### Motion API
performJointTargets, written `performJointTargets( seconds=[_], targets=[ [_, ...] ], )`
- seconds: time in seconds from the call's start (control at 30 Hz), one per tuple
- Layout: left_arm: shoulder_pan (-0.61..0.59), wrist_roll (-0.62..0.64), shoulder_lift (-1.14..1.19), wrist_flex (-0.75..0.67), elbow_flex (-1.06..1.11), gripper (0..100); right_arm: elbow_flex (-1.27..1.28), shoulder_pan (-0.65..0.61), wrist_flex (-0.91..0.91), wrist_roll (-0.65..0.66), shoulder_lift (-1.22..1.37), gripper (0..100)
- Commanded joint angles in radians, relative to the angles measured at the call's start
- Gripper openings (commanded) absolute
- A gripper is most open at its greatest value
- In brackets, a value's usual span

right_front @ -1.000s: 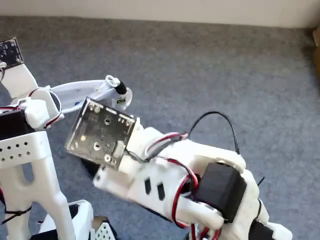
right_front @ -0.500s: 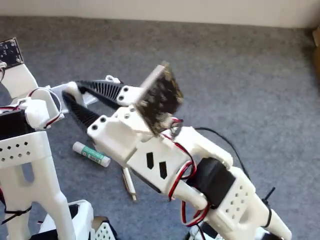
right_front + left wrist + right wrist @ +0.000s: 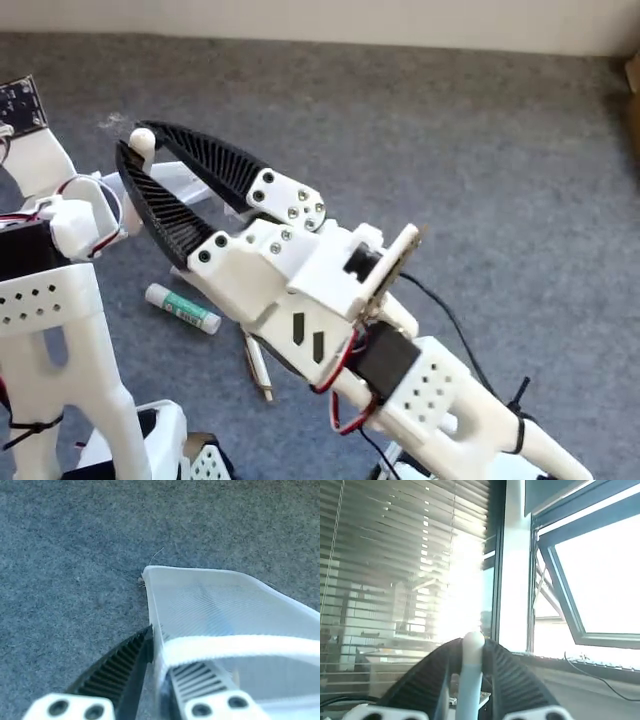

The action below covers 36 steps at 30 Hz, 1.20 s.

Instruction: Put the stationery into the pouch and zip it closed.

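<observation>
Losing the white stick is your first worry. The right gripper has it lying crosswise between its fingertips, which are closed almost fully onto it, with the rounded end just above the tips and the rest hanging down past them. That gripper is raised and pointed up toward the far left. A smooth stick held across the jaw tips like this could well slide back or swivel as you tip it down, and then miss the opening. Below it, at the left of the scene, the left gripper is pinched closed on the edge of the pouch. One black finger sits outside the mesh and the other shows through it, just under the white rim band. The bite is narrow and close to a corner, so a push from the stick could pull the mesh free or fold the mouth flat. You cannot tell from here how wide the mouth stands. The two arms are close together, so a careless descent could also knock the left one. On the near side of the grey carpet lie a glue stick and, just right of it, a pen, both apart from the pouch and not yet loaded.
</observation>
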Motion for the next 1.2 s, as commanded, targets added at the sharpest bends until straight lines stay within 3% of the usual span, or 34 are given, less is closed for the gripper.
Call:
performJointTargets(
  seconds=[0.0, 0.27, 0.63, 0.83, 1.17],
  targets=[
    [0.025, 0.011, 0.012, -0.017, 0.022, 3, 0.001, 0.015, -0.125, -0.009, 0.051, 0.4],
    [0.024, 0.009, 0.012, -0.018, 0.021, 3, -0.004, 0.082, -0.222, -0.009, 0.225, 0.4],
    [-0.001, 0.009, 0.012, -0.018, 0.015, 3, 0.007, 0.079, -0.173, -0.008, 0.308, 0.6],
    [-0.027, 0.009, 0.012, -0.018, 0.013, 3, -0.004, 0.024, 0.027, -0.012, 0.308, 20.0],
    [-0.028, 0.006, 0.012, -0.018, 0.016, 3, -0.002, 0.007, 0.038, -0.011, 0.308, 18.3]
  ],
)
